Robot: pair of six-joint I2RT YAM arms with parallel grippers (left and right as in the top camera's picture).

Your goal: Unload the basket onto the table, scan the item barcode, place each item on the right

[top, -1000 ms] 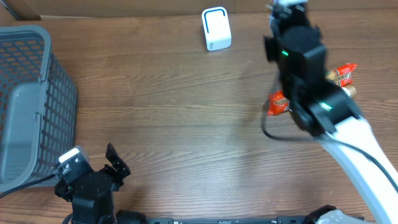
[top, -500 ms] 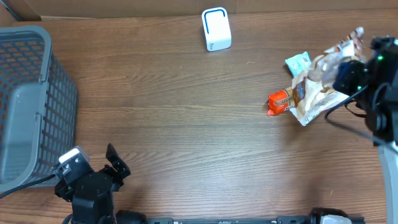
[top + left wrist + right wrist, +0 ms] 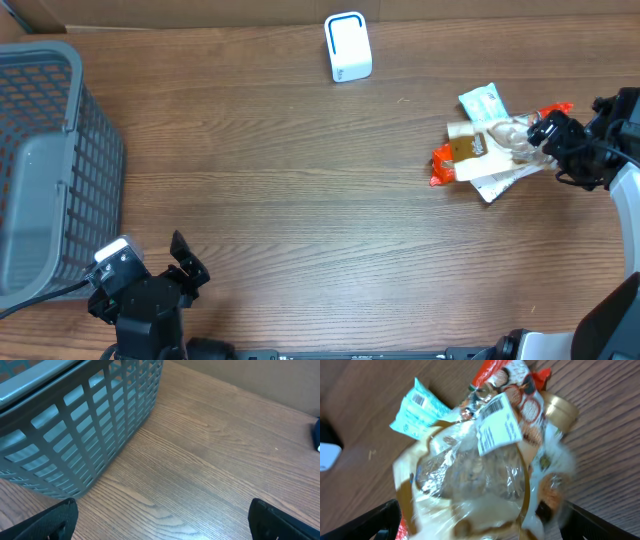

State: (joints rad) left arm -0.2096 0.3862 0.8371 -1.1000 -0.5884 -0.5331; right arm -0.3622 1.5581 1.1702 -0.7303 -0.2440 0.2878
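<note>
Just beside right hand [image 3: 549, 136] — snack bag [image 3: 487, 148]

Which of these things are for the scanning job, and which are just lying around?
For the job: clear bag with barcode label; white scanner; basket; teal packet; orange packet.
Just lying about: nothing.

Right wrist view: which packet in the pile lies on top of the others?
The clear bag with tan edges and a white barcode sticker. It covers part of the teal packet and the red-orange packet.
</note>
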